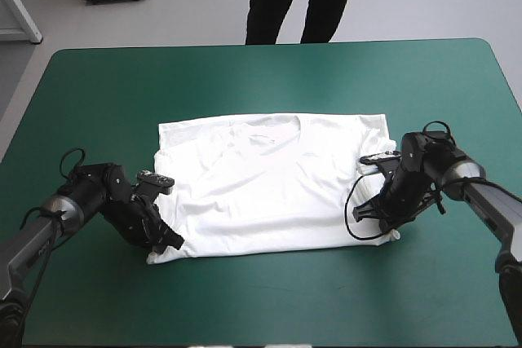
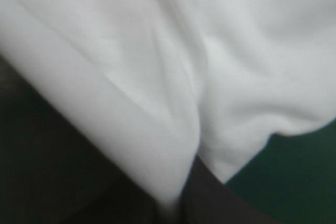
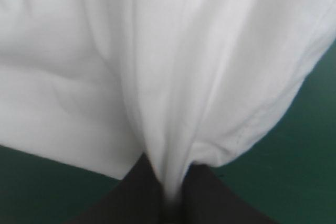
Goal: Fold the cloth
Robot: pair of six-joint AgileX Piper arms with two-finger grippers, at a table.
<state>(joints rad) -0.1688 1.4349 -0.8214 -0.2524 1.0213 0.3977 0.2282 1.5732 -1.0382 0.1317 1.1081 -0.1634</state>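
"High view first. What did the table look like from up there?"

"A broad top under a teal-green cover, smooth, with rounded corners. The T-shirt lay flat on it, white, about the middle of the table."

"Which way did it point?"

"Neckline toward the far edge, the body toward the near edge. As it lay it was wider than it was deep, so its long axis ran left to right, along the near edge."

"And the arms?"

"The left gripper was down at the shirt's near left corner and the right gripper at its near right corner, both low on the cloth. I couldn't judge their jaws from that height."

"Left wrist view, then?"

"White cloth filled most of it, in soft folds. A ridge of it ran down into the narrow slit between the left gripper's fingers, which were clenched on the T-shirt. Teal-green cover showed past the shirt's edge on one side of the gripper."

"Right wrist view?"

"Much the same. A pleat of the shirt was pinched between the right gripper's fingers, which were nearly closed with only the fabric between them. A stitched hem curved just beside the gripper, and the cover showed beyond the cloth on both sides."
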